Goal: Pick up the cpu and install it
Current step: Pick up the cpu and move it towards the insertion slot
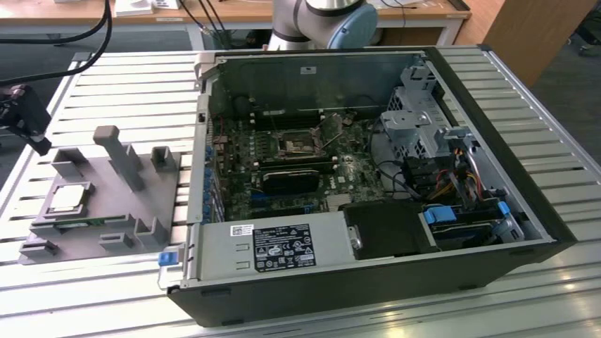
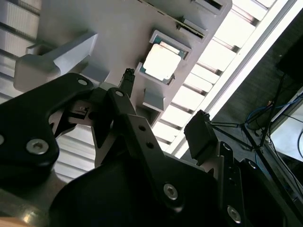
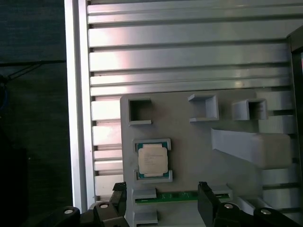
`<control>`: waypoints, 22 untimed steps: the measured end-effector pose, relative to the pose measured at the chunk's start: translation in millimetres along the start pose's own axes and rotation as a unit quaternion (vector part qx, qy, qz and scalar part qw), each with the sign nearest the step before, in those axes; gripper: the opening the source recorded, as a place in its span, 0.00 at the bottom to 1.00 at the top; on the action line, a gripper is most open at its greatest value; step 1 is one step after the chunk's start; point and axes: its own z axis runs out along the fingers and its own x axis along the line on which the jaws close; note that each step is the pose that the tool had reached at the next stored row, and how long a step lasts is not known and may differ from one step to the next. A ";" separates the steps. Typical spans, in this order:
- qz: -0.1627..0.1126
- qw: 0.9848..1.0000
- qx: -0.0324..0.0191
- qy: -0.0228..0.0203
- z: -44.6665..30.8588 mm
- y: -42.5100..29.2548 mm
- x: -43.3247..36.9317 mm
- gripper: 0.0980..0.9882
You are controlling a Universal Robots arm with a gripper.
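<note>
The gripper (image 3: 162, 191) hangs open and empty over a grey moulded fixture (image 3: 189, 142). Its two dark fingers (image 3: 204, 196) are spread wide and grasp nothing. The cpu (image 3: 152, 159) lies flat in a square recess of that fixture with its silver top facing up and corner tabs framing it. In the first wrist view it sits just beyond the fingertips, in line with the gap between them and nearer one finger than the other, and it is clear of both. Closer to the gripper than the cpu, a green memory stick (image 3: 175, 195) lies on edge in a narrow slot that runs across the gap from one fingertip toward the other. Further out past the cpu, the fixture carries several small empty open-sided pockets (image 3: 139, 112), and a long wedge-shaped post (image 3: 248, 146) stands off to one side. The fixture rests on a slatted aluminium table (image 3: 189, 47). Well away from the gripper, toward the exterior view's right, an open computer case (image 1: 469, 282) lies on its side on the same table. Its motherboard (image 1: 281, 176) is exposed, with the square cpu socket (image 1: 293, 143) near the middle.
</note>
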 end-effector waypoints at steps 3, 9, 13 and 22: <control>0.000 1.000 0.000 0.000 3.0 -1.5 -0.1 0.68; 0.000 1.000 -0.001 0.000 12.8 -6.5 -0.3 0.68; -0.004 1.000 -0.001 0.000 33.9 -7.6 0.0 0.68; -0.023 1.000 -0.001 0.001 50.4 -7.7 0.3 0.68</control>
